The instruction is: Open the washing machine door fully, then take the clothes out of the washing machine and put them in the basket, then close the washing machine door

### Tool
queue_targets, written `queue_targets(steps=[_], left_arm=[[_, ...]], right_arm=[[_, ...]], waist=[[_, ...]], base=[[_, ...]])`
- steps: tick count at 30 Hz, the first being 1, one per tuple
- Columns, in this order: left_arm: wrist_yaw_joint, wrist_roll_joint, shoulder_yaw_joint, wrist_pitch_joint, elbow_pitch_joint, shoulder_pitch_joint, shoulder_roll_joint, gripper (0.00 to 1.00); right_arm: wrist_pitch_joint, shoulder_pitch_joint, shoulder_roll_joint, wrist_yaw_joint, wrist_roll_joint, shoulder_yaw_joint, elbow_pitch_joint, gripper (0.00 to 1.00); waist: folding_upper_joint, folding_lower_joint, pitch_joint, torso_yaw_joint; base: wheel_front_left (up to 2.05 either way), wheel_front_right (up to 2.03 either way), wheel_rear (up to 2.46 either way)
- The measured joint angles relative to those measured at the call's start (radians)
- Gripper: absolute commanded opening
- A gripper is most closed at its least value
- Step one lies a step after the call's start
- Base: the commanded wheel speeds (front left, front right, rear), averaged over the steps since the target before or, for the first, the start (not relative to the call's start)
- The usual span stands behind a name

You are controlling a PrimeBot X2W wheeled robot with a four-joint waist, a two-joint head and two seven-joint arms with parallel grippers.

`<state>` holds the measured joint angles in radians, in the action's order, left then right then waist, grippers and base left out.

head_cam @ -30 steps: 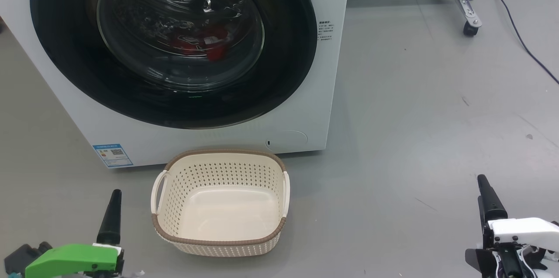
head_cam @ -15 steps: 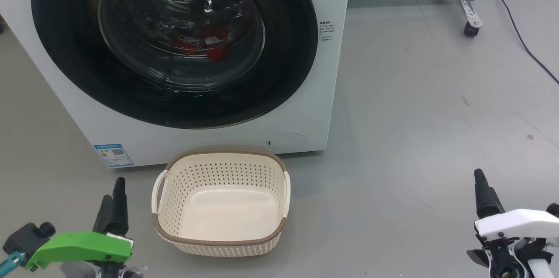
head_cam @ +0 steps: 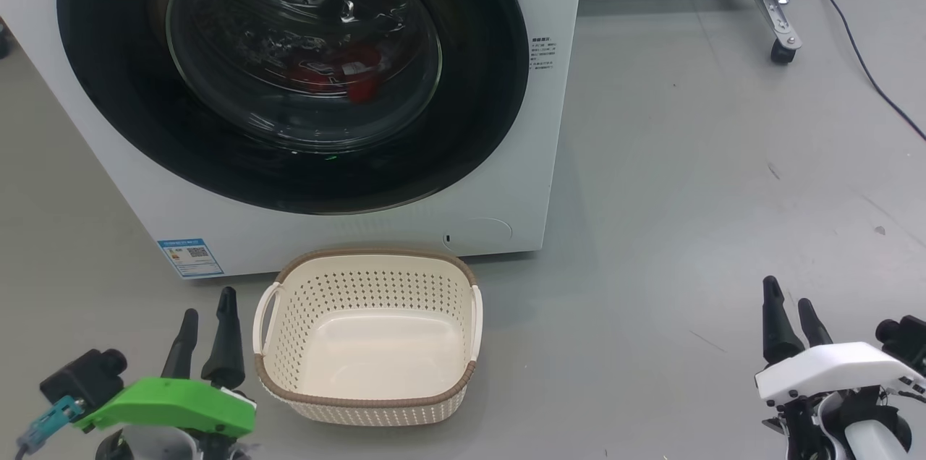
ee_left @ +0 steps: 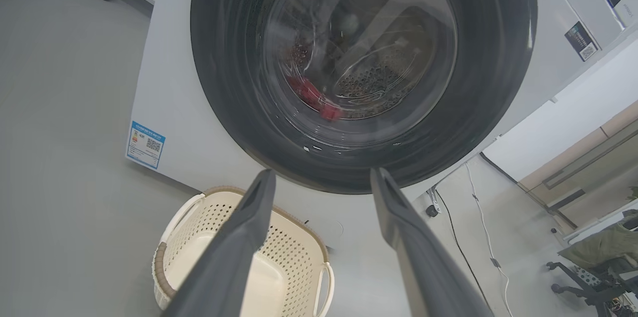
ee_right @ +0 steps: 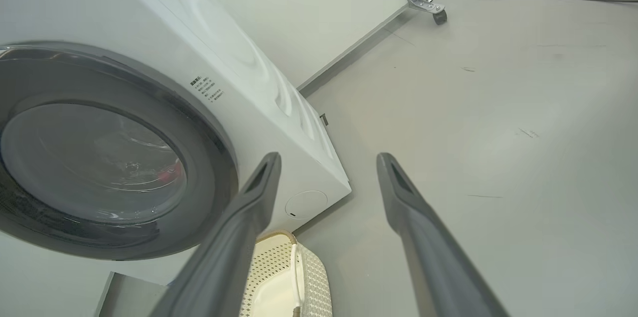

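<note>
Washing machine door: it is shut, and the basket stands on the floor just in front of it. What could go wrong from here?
The washing machine door has a smooth glossy rim with no visible handle, so the open left gripper might slip off it.
The basket sits close under the door; a reaching gripper could push it away.
The basket is small, so the red clothes may fall onto the floor.

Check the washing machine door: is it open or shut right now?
Shut. The door lies flush against the washing machine front, no gap at its rim, and the red clothes are seen through its glass.
</note>
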<state>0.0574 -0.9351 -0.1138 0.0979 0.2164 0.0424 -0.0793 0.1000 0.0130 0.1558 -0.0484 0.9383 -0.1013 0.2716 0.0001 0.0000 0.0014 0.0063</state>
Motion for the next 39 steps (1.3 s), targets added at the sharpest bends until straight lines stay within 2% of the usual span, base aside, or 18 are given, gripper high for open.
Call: queue_targets(steps=[6,20,39], left_arm=[[-0.009,0.096,-0.025,0.019,-0.005,-0.001,0.000,1.00],[-0.019,0.296,-0.077,0.062,-0.012,-0.001,0.001,1.00],[-0.035,0.520,-0.115,0.125,-0.005,-0.002,0.004,1.00]], right_arm=[[0.019,0.000,0.002,0.023,-0.090,-0.028,-0.002,1.00],[0.062,0.000,0.010,0.051,-0.288,-0.083,-0.008,1.00],[0.123,0.000,0.007,0.063,-0.504,-0.130,-0.016,1.00]], waist=[[0.0000,0.0000,-0.001,-0.001],[0.0000,0.0000,-0.002,-0.004],[0.0000,0.0000,0.000,-0.003]], base=[[0.00,0.00,0.00],[0.00,0.00,0.00],[0.00,0.00,0.00]])
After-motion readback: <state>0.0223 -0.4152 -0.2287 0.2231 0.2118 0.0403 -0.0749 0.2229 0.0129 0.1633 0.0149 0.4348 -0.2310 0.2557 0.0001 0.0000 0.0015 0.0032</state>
